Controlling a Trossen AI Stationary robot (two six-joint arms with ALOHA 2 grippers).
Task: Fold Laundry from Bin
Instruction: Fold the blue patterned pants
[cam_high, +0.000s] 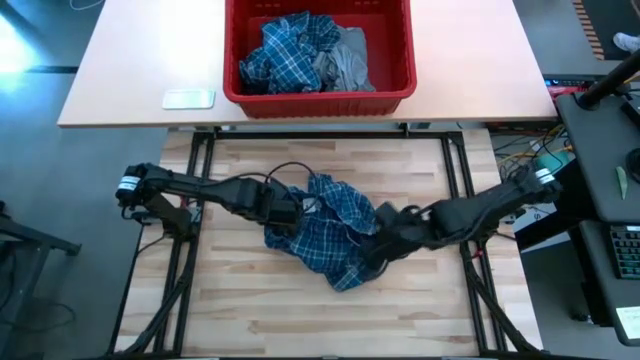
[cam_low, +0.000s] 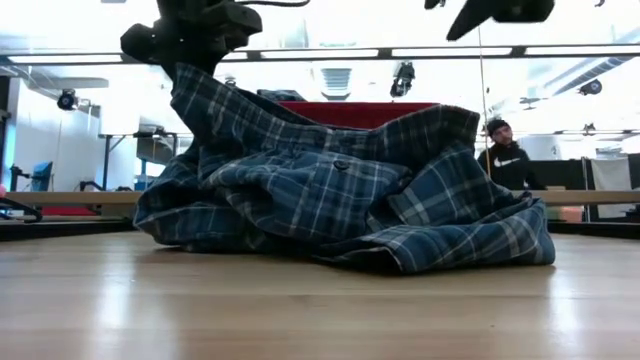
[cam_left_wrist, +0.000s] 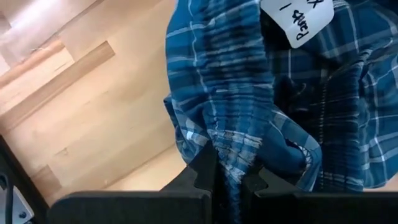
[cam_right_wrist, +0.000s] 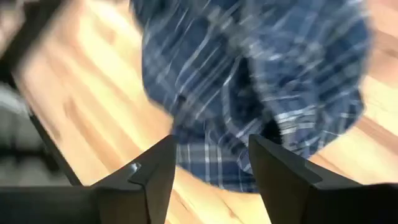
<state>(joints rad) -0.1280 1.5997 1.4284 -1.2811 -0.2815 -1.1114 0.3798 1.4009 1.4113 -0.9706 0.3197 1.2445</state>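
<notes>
- I see the pair of plaid pants (cam_high: 330, 232) crumpled in a heap on the middle of the wooden worktop (cam_high: 250, 310), one part pulled up off the surface on its left side
- My left gripper (cam_left_wrist: 229, 180) is clamped on a bunched fold of those pants, just beside a white tag (cam_left_wrist: 298, 20) with handwriting
- My right gripper (cam_right_wrist: 210, 165) hangs over the pants' right side with its fingers apart, holding nothing
- Beyond the worktop's far edge, the red bin (cam_high: 318, 85) sits on a pale table (cam_high: 130, 60), holding another plaid garment (cam_high: 285, 55) and a grey one (cam_high: 348, 62)
- A person (cam_low: 505, 155) sits in the room behind
</notes>
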